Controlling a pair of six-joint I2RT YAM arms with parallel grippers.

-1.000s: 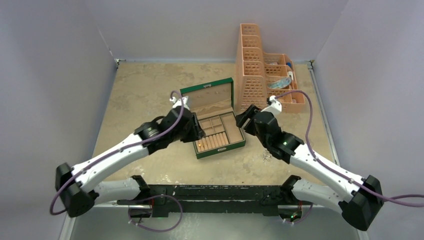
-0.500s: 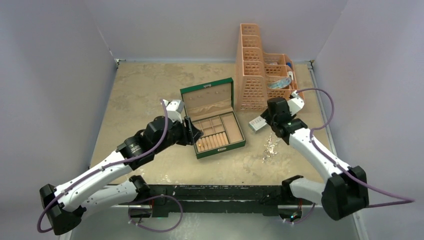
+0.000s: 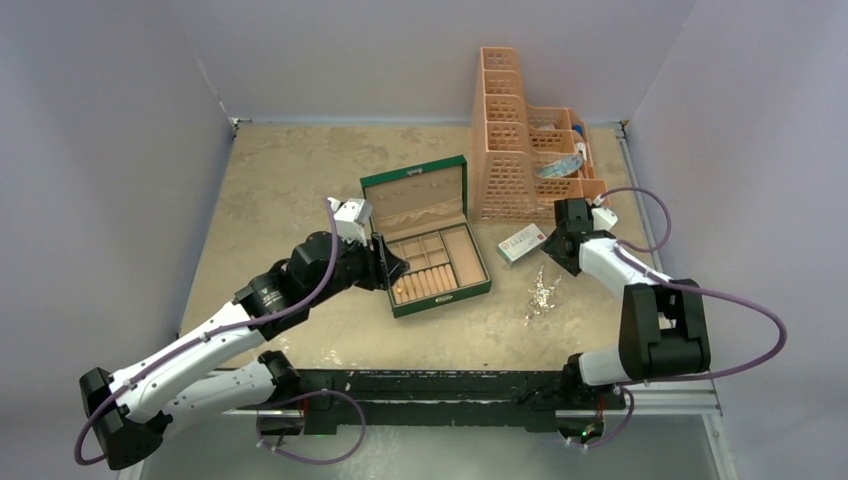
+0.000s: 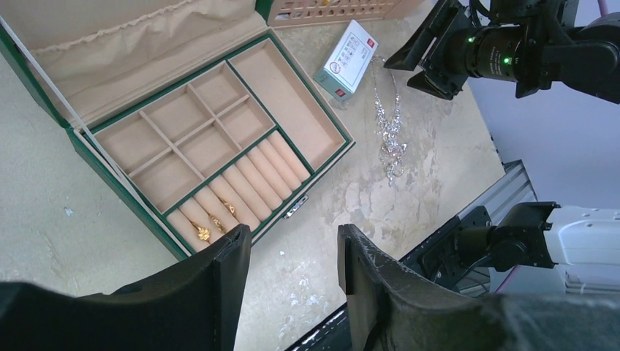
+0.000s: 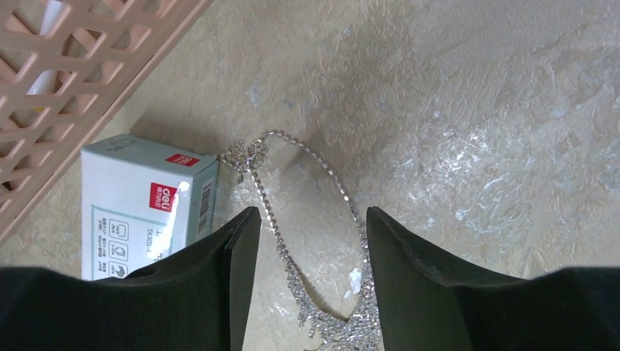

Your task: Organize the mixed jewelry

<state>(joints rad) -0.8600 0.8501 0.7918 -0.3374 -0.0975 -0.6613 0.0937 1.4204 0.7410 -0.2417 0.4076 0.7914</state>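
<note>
The green jewelry box (image 3: 478, 268) lies open mid-table, with a few gold rings (image 4: 212, 223) tucked in its beige roll slots. A silvery necklace (image 3: 541, 293) sprawls on the table to its right, also in the left wrist view (image 4: 390, 139). My left gripper (image 3: 388, 267) hovers open at the box's front-left corner, and nothing sits between its fingers (image 4: 292, 245). My right gripper (image 3: 552, 248) hangs open above the necklace. The chain loop (image 5: 322, 197) lies on the table between its fingertips (image 5: 311, 219).
A small white card box (image 3: 522, 243) with red print lies just left of the necklace (image 5: 146, 197). A tall peach lattice organiser (image 3: 520, 150) stands at the back right, close behind the right gripper. The arm bases and a black rail run along the near edge.
The right arm has swung right, away from the green box, to above the necklace. The left gripper has stayed near the box's ring slots and opened wider.
</note>
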